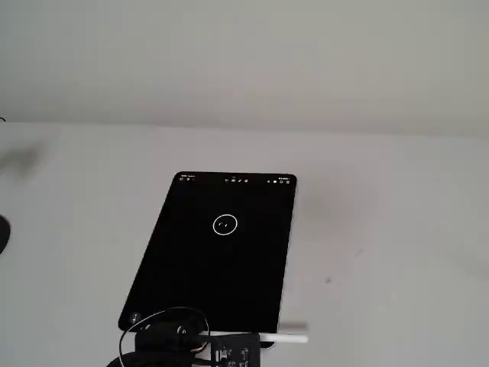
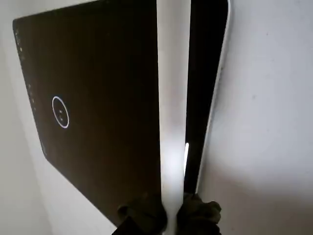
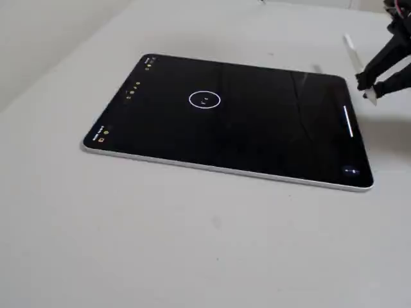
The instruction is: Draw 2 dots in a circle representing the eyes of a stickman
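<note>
My tool (image 2: 172, 208), clamped on a white stylus (image 2: 173, 98), holds it clear of the tablet (image 3: 257, 135) lying flat on the pale surface (image 3: 160, 244), while the circle (image 3: 205, 99) mid-screen already shows two faint dots (image 3: 205, 101), apparently completing the eyes.

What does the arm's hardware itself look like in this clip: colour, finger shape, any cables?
The gripper is black throughout. In the wrist view its two fingers show as dark, matte, rounded lumps. In a fixed view a pale cable loops above the dark gripper body, which carries small pale markings too blurred to read. No sleeves or colour accents are visible.
</note>
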